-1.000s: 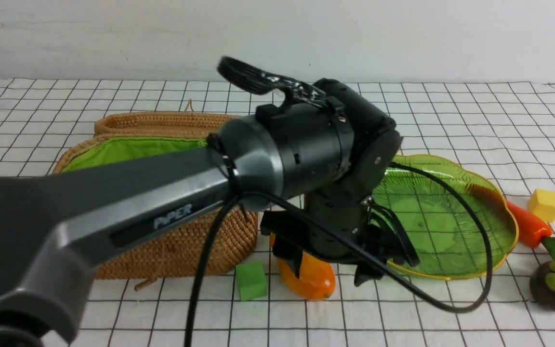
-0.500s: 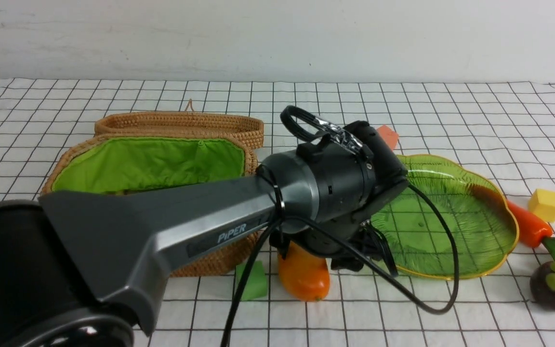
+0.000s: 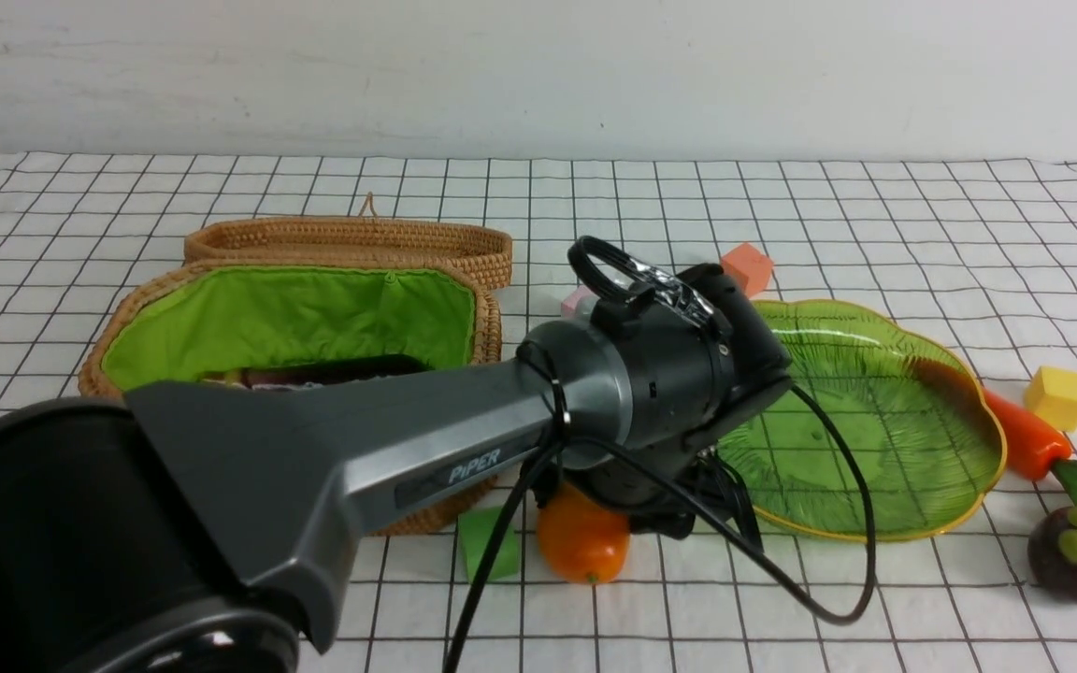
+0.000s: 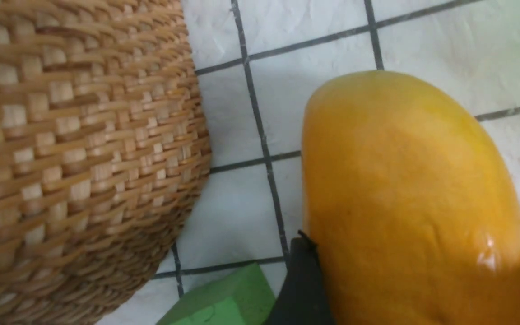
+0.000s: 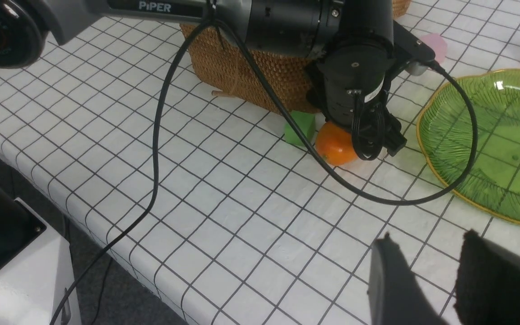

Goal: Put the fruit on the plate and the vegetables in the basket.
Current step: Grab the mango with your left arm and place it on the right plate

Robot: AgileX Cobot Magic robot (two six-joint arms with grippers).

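The basket (image 3: 267, 318) already holds what looks like the eggplant (image 3: 314, 370). Just beside it, my left fingers (image 4: 303, 289) straddle the mango (image 3: 581, 547) on the desk (image 3: 875, 608); I cannot tell if they grip it yet. The plate (image 3: 875, 421) is bare. Carrot (image 3: 1020, 435) and mangosteen (image 3: 1076, 561) wait beyond; my right fingers (image 5: 393, 284) hang parted, empty.

We look across to a plain off-white wall (image 3: 538, 75), faintly scuffed and evenly lit, with no hard shadows. In front of it the table (image 5: 97, 225) is covered by a white tablecloth (image 3: 875, 206) printed with a black grid and slightly wrinkled. In the right wrist view we see the cloth fold over one edge, with dark grey floor (image 5: 106, 302) below.
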